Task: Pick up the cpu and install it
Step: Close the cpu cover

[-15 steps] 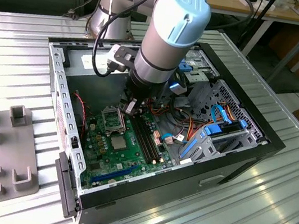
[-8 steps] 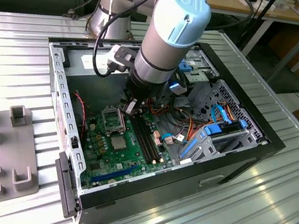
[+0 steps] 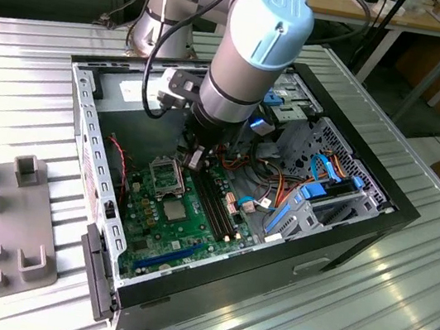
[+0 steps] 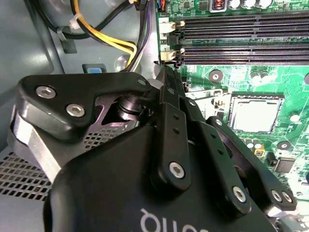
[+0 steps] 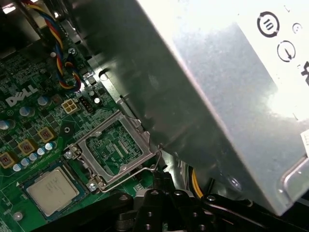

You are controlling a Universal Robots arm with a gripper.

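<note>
The end effector (image 4: 170, 72) hovers near the cpu (image 4: 254, 114) seated in its socket, fingers together, holding nothing.

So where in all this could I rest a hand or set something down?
The ribbed metal table around the computer case is bare except for a gray plastic fixture on the left. Inside, the dark patch behind the motherboard is the upright side of a metal box, not a floor. Near the gripper and cables it is crowded.

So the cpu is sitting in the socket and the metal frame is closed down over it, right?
Not quite. The cpu does sit in the socket, but the metal frame is swung open beside it, not closed down over it. The first wrist view shows this.
</note>
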